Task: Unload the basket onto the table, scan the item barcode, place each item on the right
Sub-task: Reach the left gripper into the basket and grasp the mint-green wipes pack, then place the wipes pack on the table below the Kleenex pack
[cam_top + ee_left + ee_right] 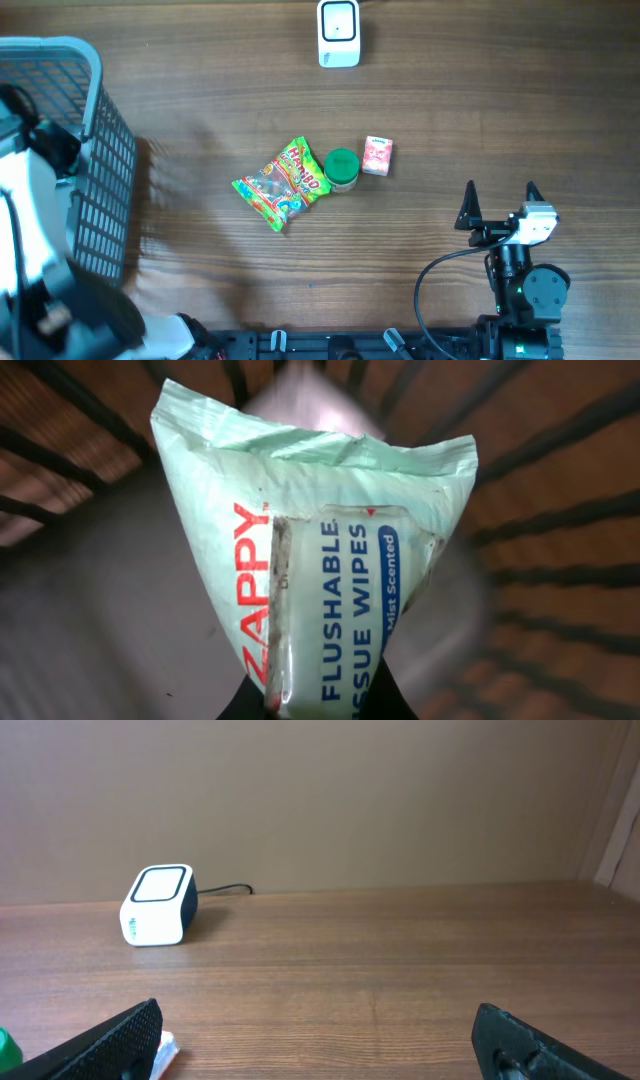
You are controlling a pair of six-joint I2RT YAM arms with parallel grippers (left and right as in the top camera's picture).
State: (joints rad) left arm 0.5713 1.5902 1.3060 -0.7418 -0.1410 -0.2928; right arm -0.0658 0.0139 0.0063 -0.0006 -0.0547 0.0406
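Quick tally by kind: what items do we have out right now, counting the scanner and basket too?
Candy bag: 1
Green-lidded jar: 1
Pink box: 1
Wipes pack: 1
Scanner: 1
Basket: 1
Total: 6

The tabletop [200,90] looks like brown wood with fine grain and a matt finish. The pack of flushable wipes [300,530] is soft mint-green plastic film, glossy and wrinkled. The basket [105,170] is a grey plastic lattice. The barcode scanner [338,33] is smooth white plastic. The candy bag [283,185] is shiny, crinkled film.
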